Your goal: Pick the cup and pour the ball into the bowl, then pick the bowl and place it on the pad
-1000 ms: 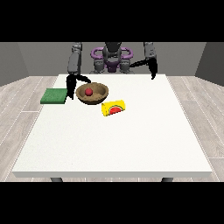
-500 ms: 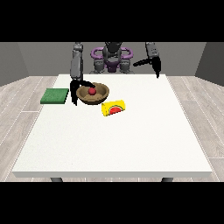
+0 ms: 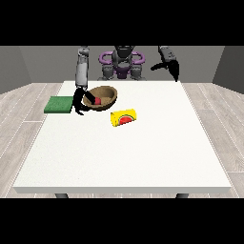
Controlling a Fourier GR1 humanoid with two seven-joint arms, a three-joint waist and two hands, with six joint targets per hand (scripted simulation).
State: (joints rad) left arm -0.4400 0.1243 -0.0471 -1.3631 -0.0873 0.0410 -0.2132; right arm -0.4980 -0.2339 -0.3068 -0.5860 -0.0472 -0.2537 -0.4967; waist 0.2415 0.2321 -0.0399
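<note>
A brown bowl (image 3: pixel 107 94) with a red ball (image 3: pixel 97 100) inside sits tilted, its right side raised higher than its left. The hand at the view's left (image 3: pixel 78 102) is curled around the bowl's left rim. A green pad (image 3: pixel 58 104) lies flat to the left of that hand. A yellow cup (image 3: pixel 123 117) with a red pattern lies on its side just right of the bowl. The hand at the view's right (image 3: pixel 172 68) hangs in the air above the table's far right edge, holding nothing.
The robot's torso (image 3: pixel 122 64) stands behind the table's far edge. Bare white table stretches from the cup to the near edge. Wooden floor surrounds the table.
The bowl has tipped and risen at its right side in the hand at the view's left. The hand at the view's right has lifted higher and moved back.
</note>
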